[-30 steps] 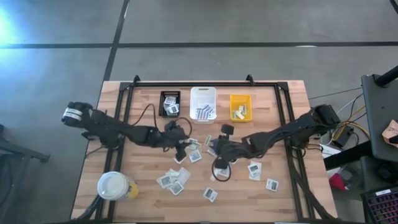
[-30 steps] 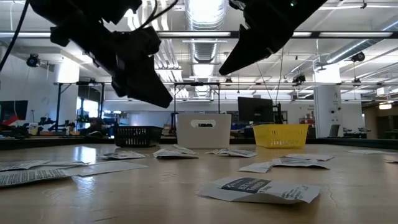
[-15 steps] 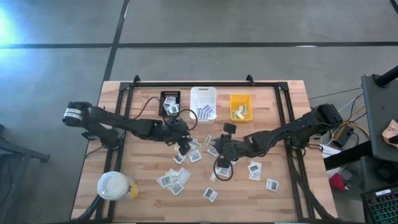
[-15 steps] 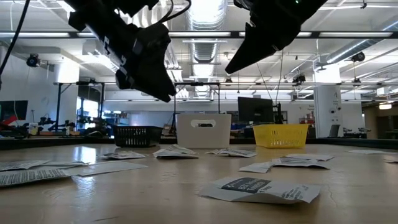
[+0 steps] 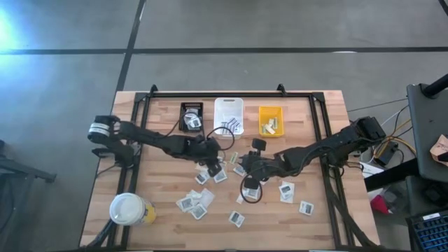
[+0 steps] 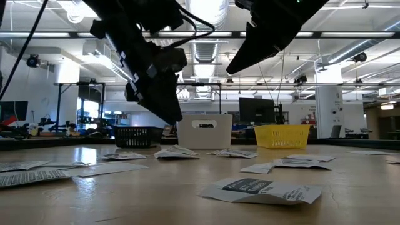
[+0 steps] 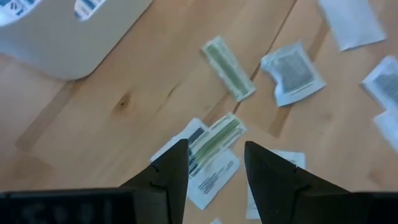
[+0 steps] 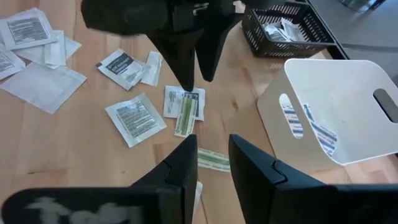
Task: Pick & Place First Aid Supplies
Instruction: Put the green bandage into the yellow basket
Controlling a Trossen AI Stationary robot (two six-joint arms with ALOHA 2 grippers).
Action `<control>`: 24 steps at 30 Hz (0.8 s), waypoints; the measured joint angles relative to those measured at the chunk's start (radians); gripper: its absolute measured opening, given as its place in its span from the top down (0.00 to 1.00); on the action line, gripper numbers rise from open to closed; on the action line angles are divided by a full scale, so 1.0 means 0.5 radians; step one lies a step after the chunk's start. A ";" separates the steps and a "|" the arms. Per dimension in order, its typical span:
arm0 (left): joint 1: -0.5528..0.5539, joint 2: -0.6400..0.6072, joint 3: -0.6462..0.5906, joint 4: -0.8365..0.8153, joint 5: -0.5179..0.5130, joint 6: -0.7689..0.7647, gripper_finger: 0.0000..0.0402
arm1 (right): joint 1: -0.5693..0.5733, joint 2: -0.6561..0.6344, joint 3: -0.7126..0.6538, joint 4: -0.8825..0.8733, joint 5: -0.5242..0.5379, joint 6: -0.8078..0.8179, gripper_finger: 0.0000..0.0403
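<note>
Since a second ago we see the left gripper (image 5: 212, 162) travel from the table's left-centre toward the middle and sink lower — its fingers (image 7: 171, 171) now stand apart with nothing between them, poised over a pale green strip (image 7: 214, 138) lying across a white packet (image 7: 208, 165). The strip's long axis runs diagonally across the line to the white bin (image 5: 229, 115). A second green strip (image 7: 229, 76) lies just beyond, angled crosswise. The right gripper (image 5: 243, 168) hovers nearby — fingers parted, empty.
</note>
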 joint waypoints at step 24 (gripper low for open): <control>0.028 0.234 0.045 0.002 0.008 -0.001 0.63 | 0.000 0.000 -0.001 -0.044 0.000 0.008 0.82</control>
